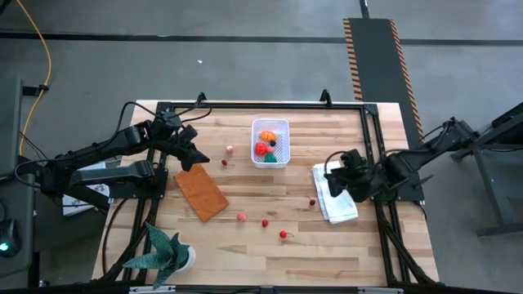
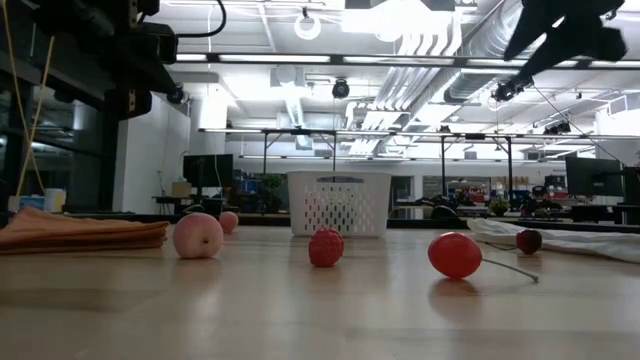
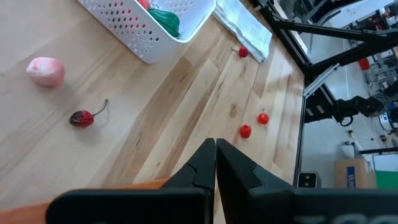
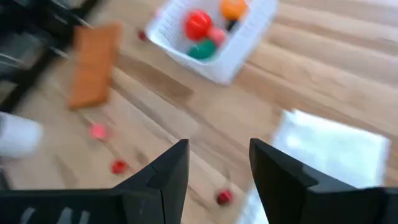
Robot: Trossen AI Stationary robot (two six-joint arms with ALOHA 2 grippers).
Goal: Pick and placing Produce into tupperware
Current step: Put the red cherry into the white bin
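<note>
The white perforated tupperware (image 1: 270, 141) stands at the table's far middle and holds an orange, a red and a green piece (image 4: 202, 50). Loose produce lies on the wood: a pink piece (image 3: 45, 71) and a dark cherry (image 3: 82, 117) left of the tub, and several red and pink berries (image 1: 265, 222) nearer the front. My left gripper (image 3: 215, 155) hovers shut and empty above the table, left of the tub. My right gripper (image 4: 217, 168) hangs open and empty over the white cloth's left edge, right of the tub.
An orange-brown flat cloth (image 1: 200, 192) lies left of centre. A folded white cloth (image 1: 335, 196) lies at the right. A green spiky plant in a white pot (image 1: 167, 253) stands at the near left corner. Black frame rails run along the table's edges.
</note>
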